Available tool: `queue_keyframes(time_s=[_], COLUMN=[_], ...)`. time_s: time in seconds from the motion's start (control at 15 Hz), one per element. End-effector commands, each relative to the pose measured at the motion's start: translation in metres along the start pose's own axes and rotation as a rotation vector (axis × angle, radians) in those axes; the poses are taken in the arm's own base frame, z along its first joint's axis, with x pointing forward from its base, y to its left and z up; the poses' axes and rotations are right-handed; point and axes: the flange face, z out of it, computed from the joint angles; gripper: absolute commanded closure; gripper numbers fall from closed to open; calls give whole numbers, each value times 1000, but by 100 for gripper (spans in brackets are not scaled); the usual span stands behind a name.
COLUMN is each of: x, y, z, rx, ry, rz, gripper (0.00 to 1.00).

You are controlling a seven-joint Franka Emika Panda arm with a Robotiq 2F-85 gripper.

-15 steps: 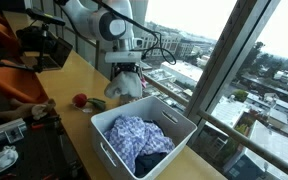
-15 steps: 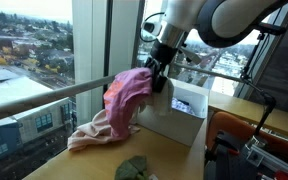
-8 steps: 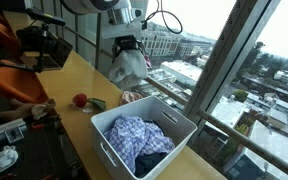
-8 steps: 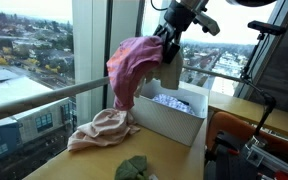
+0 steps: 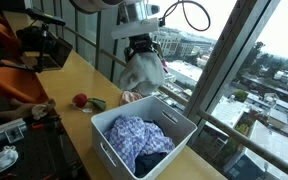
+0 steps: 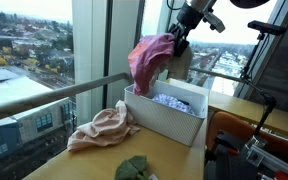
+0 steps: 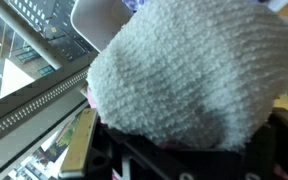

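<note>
Our gripper (image 5: 144,46) clamps a pink and white towel (image 5: 142,73), which we see hanging at twelve o'clock from the white bin (image 5: 112,152) holding checked cloth (image 5: 134,132).

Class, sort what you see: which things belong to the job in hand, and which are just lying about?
In hand: gripper, pink and white towel it holds, white bin, checked cloth inside.
Lying about: peach cloth, green cloth, red object.
</note>
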Motion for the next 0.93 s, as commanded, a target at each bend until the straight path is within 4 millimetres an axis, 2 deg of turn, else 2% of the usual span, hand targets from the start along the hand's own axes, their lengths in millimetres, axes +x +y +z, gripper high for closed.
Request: queue_keyframes(time_s=[0.0, 0.33, 0.67, 0.73, 0.87], x=[-35, -79, -103, -107, -117], y=[13, 7, 0, 2, 14], z=[19, 77, 127, 134, 135], rx=[5, 36, 70, 74, 81], ry=[-52, -163, -252, -265, -271], rz=[29, 39, 30, 37, 69], gripper=[94, 94, 94, 94, 94])
